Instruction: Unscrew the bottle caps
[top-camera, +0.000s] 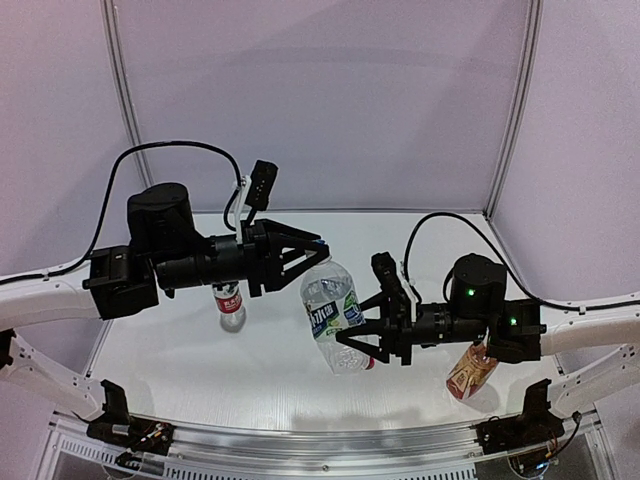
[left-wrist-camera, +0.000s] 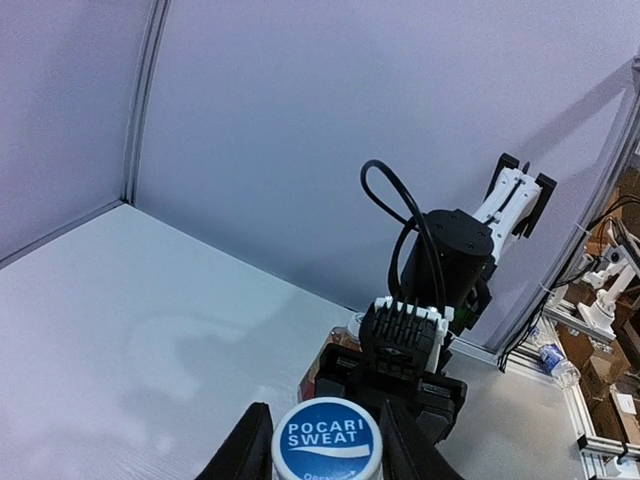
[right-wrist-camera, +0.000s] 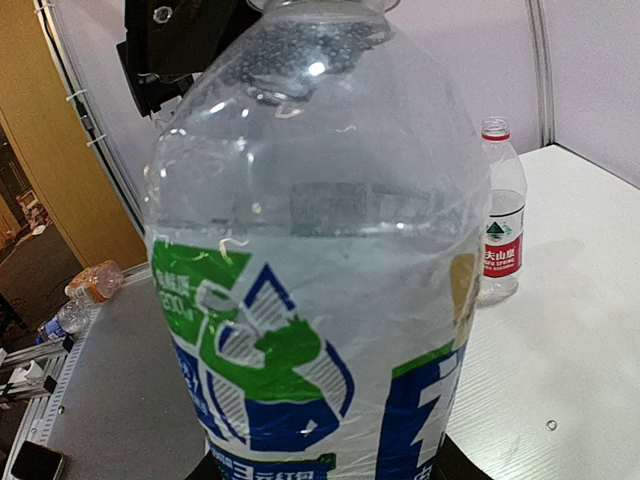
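White table (top-camera: 200, 370) backed by lavender walls (top-camera: 320, 100), clear bottle with green-blue label (top-camera: 335, 310) held tilted in mid-air, lower body clamped by right gripper (top-camera: 360, 330), blue-and-white cap (left-wrist-camera: 327, 440) printed POCARI SWEAT pinched by left gripper (top-camera: 318, 250), red-labelled bottle (top-camera: 229, 303) stood upright below left gripper.

Gripped by the left hand (top-camera: 322, 250) at its cap (left-wrist-camera: 327, 440) and the right hand (top-camera: 352, 345) round its lower body, a large bottle (top-camera: 333, 312) blocks the middle of the desk (top-camera: 180, 365). A small red-labelled bottle (top-camera: 229, 305) stands under the left arm (top-camera: 200, 262) and an amber bottle (top-camera: 470, 372) under the right arm (top-camera: 480, 310), leaving free passage along the near edge and toward the back wall (top-camera: 320, 100).
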